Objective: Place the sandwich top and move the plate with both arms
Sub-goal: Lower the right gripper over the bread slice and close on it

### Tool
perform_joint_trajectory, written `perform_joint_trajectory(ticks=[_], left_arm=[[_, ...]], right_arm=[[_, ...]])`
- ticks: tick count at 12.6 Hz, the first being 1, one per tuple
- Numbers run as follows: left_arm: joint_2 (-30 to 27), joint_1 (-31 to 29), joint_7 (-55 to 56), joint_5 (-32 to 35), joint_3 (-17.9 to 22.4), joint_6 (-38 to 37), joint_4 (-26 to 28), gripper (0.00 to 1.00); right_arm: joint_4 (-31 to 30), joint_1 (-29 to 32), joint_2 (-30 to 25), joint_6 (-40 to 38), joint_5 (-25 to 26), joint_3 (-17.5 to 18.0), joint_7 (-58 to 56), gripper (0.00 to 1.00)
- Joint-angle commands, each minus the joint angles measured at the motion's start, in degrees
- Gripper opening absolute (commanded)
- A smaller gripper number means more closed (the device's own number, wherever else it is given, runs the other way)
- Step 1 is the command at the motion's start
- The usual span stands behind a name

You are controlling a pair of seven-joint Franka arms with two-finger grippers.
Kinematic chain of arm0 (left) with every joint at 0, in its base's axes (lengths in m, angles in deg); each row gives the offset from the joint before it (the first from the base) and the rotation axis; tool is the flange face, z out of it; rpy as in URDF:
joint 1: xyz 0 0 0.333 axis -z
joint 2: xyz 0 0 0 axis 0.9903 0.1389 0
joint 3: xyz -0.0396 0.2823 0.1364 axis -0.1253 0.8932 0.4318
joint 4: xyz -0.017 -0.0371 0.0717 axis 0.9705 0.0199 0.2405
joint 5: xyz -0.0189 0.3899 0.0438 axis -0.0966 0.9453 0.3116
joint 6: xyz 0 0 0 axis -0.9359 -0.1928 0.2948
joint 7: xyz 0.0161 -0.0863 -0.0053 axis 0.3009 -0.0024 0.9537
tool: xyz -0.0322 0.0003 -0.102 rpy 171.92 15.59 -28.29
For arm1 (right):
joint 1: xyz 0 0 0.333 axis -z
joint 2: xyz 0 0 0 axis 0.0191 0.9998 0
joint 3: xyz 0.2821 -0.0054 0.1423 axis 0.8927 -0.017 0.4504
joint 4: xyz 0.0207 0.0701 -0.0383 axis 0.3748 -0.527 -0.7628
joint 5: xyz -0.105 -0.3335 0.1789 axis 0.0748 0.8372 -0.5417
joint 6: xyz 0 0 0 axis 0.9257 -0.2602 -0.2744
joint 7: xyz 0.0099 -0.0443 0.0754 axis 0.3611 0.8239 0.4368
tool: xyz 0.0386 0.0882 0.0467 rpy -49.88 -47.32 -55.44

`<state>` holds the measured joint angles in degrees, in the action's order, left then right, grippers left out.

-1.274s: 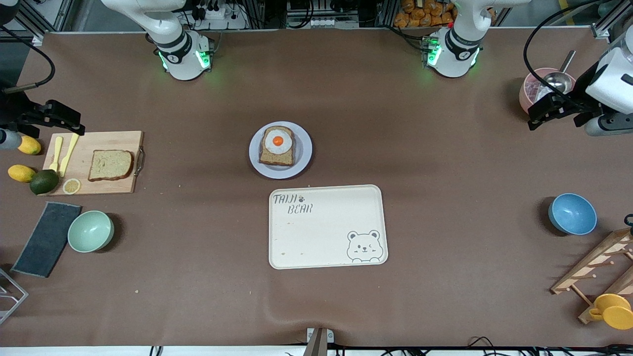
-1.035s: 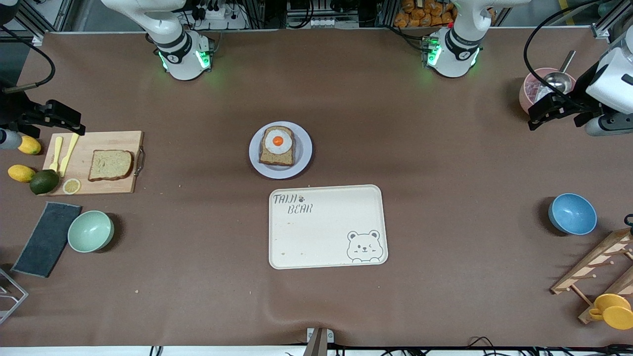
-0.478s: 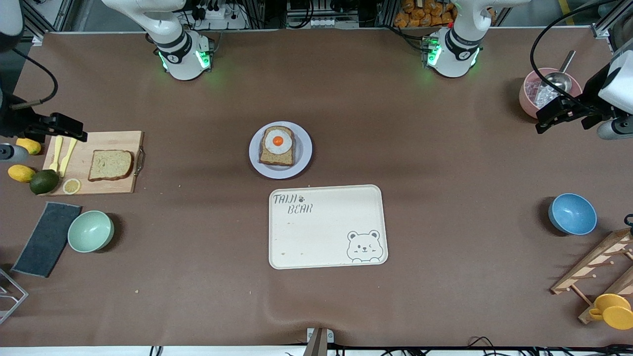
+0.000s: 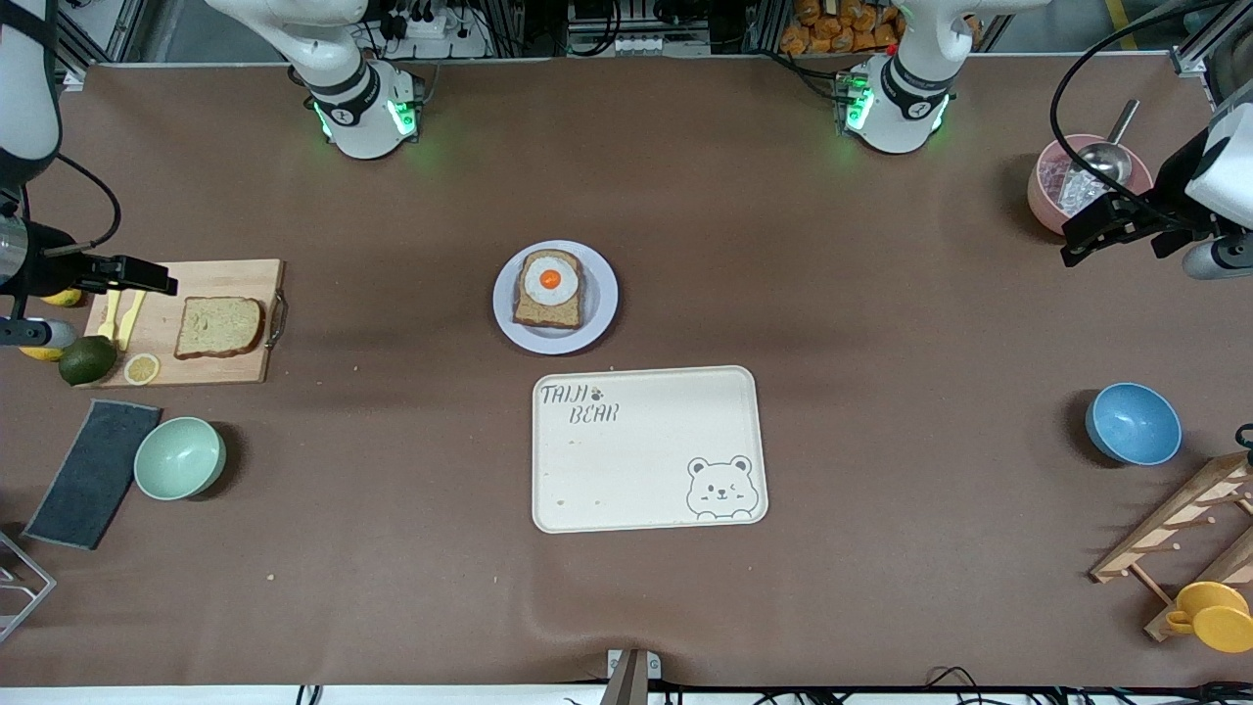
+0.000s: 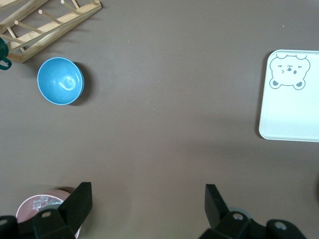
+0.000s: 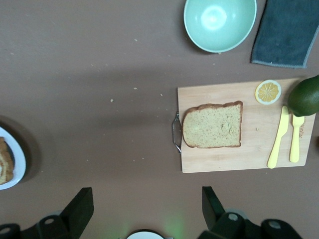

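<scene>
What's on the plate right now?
The plate holds one bread slice with a fried egg on top. Anything between that slice and the plate is covered. The sandwich top lies on the cutting board.

A long table [image 4: 881, 548] fills nearly everything, covered in a matte brown sheet that puckers into a small ridge at the edge nearest the front camera. Light falls evenly from above, leaving soft shadows and faint green glows on the cover along the edge farthest from that camera. Past that edge stand aluminium frame rails [image 4: 98, 34], a white power strip [image 4: 426, 24] with black plugs, tangled cables and what looks like a heap of orange-brown packets [image 4: 842, 24], though they are too small to be sure. A black cable [image 4: 1077, 59] loops over the table corner at the left arm's end.
</scene>
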<state>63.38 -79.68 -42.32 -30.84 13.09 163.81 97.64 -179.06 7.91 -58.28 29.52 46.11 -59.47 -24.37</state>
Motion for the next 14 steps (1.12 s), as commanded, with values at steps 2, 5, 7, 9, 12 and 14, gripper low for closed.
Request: perform_joint_trajectory(ticks=[2,5,7,9,12,14], left_arm=[[0.7,0.3,-0.1,-1.1,-0.2,-0.5,-1.4,1.00],[1.1,0.3,-0.7,-0.8,-0.2,-0.5,-1.4,1.00],[1.2,0.4,-0.6,-1.1,-0.3,-0.4,-1.6,1.00],[1.1,0.1,-0.8,-1.0,-0.4,-0.4,-1.6,1.00],[1.1,-0.3,-0.8,-0.5,-0.2,-0.4,-2.1,1.00],[1.7,-0.3,-0.8,-0.5,-0.2,-0.2,-2.6,1.00]], right_arm=[[-6.1,5.7,-0.9,4.3,-0.4,0.7,-6.1,0.94],[-13.9,11.2,-0.9,14.4,-1.0,0.7,-15.9,0.94],[-18.1,14.3,-0.1,20.9,-1.1,0.8,-19.0,0.92],[-18.5,17.4,3.5,23.2,-2.0,0.8,-22.7,0.91],[-18.5,20.6,9.1,27.9,-6.0,0.7,-30.2,0.84],[-18.4,21.9,12.3,29.3,-6.2,0.8,-31.6,0.84]])
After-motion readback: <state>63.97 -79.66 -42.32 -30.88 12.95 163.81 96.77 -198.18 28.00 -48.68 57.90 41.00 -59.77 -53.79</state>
